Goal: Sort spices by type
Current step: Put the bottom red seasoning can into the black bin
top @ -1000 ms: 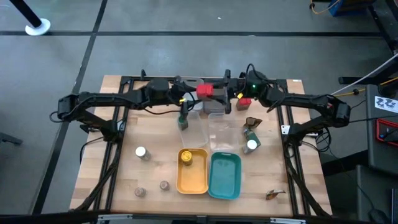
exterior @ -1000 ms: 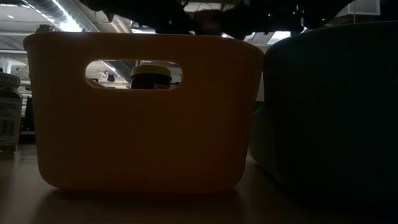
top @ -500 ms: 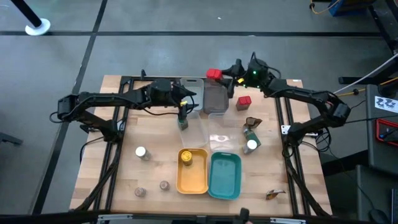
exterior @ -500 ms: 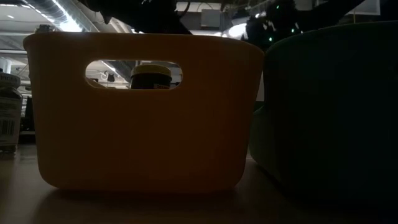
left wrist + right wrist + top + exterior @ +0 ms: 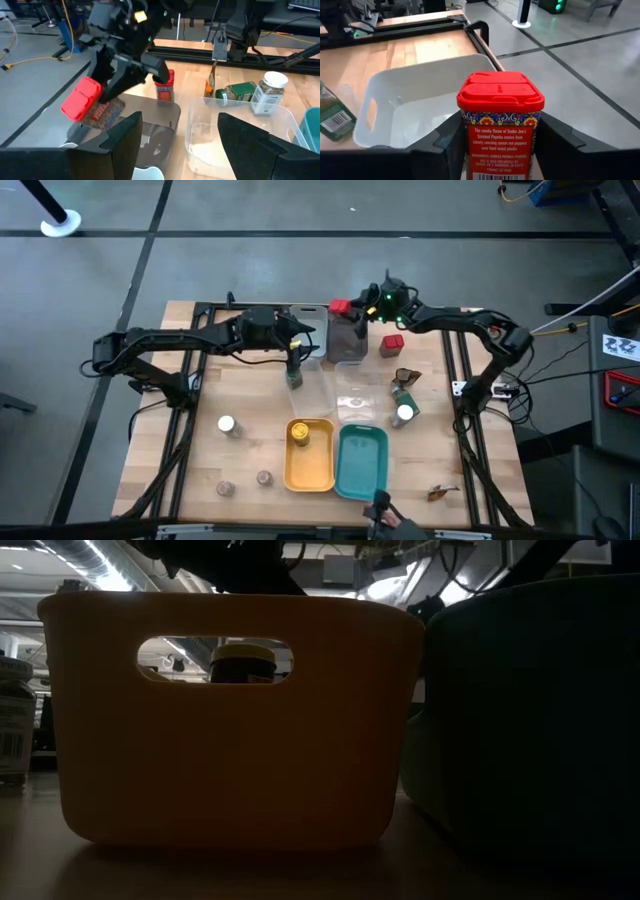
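From overhead we look down on the whole bench point(image 5: 250, 405) and both arms. At bench level we face a yellow tray point(image 5: 230, 720) at close range, teal tray point(image 5: 530, 710) beside it; both also appear in the overhead view. The left wrist camera looks across the grey tray point(image 5: 155, 125) at the right arm's red-lidded tin point(image 5: 82, 97). The right wrist camera sees that tin point(image 5: 500, 120) close up, above the same tray point(image 5: 420, 100).

Grey tray point(image 5: 345, 340) open beneath, left arm point(image 5: 200, 340) crowding beside, clear tray point(image 5: 358, 395) near
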Action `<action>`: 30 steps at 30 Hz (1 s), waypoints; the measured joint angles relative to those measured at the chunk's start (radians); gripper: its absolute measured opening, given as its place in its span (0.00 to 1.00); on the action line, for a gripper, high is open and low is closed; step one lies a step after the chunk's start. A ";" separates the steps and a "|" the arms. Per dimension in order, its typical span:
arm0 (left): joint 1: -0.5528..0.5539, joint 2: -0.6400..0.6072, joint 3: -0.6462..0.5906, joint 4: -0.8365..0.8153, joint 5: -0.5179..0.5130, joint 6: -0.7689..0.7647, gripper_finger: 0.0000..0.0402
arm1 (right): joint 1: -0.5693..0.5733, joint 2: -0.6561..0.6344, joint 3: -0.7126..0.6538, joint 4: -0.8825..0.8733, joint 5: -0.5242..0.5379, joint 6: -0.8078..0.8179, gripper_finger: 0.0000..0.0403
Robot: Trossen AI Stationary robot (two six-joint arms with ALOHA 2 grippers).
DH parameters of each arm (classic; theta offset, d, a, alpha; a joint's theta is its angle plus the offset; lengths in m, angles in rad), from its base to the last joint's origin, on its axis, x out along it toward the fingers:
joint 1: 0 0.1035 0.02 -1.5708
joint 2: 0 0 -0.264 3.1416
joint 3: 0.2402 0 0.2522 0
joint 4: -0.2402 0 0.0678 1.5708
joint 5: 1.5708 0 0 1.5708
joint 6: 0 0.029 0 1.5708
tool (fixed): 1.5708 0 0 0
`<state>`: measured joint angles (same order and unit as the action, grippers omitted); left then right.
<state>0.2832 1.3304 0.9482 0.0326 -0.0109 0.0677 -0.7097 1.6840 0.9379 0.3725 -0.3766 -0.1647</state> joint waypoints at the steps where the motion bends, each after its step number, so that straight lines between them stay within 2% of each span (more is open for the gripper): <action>1: 0.000 0.000 0.000 0.000 0.000 0.001 0.61 | 0.001 0.012 0.000 0.017 0.000 -0.001 0.47; 10: 0.000 0.000 0.000 0.000 0.000 0.001 0.61 | 0.002 0.088 0.000 0.039 -0.001 -0.072 0.47; 23: 0.000 0.000 0.000 0.000 0.000 0.000 0.61 | 0.002 0.158 0.000 0.057 -0.001 -0.080 0.47; 30: 0.000 0.000 0.000 0.000 0.000 -0.001 0.61 | 0.002 0.158 0.000 0.022 0.056 -0.081 0.47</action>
<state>0.2832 1.3304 0.9482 0.0326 -0.0113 0.0672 -0.7078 1.8423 0.9379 0.3940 -0.3211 -0.2454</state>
